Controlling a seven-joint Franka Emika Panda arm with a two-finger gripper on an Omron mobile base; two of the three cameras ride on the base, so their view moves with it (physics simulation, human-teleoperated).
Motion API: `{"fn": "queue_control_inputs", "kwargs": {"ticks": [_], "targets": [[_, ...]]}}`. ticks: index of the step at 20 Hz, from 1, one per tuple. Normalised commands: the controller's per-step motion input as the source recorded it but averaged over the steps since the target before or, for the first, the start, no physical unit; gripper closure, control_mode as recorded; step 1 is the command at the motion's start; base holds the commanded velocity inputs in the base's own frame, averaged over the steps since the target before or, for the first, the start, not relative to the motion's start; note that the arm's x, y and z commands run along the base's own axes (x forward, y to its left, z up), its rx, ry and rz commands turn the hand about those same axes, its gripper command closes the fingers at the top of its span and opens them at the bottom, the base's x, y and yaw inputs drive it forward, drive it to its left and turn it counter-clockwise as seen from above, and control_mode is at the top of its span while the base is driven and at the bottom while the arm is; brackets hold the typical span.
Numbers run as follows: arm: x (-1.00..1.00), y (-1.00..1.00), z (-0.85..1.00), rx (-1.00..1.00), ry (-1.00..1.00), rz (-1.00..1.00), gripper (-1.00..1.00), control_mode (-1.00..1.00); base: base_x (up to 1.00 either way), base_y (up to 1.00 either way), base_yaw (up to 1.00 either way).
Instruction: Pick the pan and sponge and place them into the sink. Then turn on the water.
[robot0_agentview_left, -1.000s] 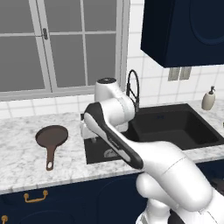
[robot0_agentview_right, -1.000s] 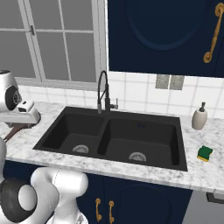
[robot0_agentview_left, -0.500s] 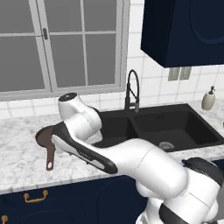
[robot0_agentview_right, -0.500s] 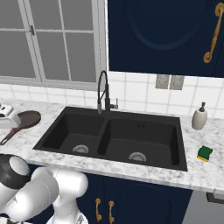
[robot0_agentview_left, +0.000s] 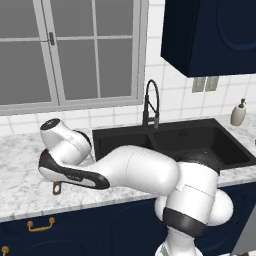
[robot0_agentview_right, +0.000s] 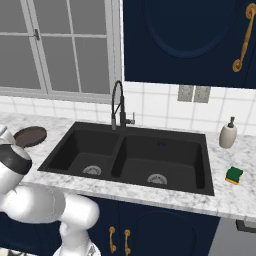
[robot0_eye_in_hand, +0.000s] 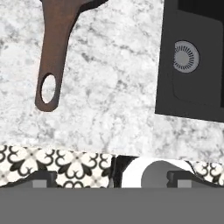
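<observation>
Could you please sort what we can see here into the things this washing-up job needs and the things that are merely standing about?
Needed for the job:
- pan on the counter left of the basins
- sponge on the counter at right
- sink
- tap

Merely standing about:
- soap dispenser
- window
- wall outlets

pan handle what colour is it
Reddish brown, the pan handle with a hole at its end; hand view shows it best.
</observation>
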Motion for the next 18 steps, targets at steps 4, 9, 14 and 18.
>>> {"fn": "queue_control_inputs", "kwargs": {"ticks": [4, 9, 14, 18], "targets": [[0.72, 0.4, -0.37, -0.05, 0.0, -0.01, -1.0, -1.0, 0.0, 0.0, 0.0], [0.7, 0.29, -0.34, -0.02, 0.0, 0.0, -1.0, -1.0, 0.0, 0.0, 0.0], [0.56, 0.35, -0.32, 0.0, 0.0, -0.03, -1.0, -1.0, 0.0, 0.0, 0.0], [0.44, 0.44, -0.26, 0.0, 0.0, -0.08, -1.0, -1.0, 0.0, 0.0, 0.0]]}}
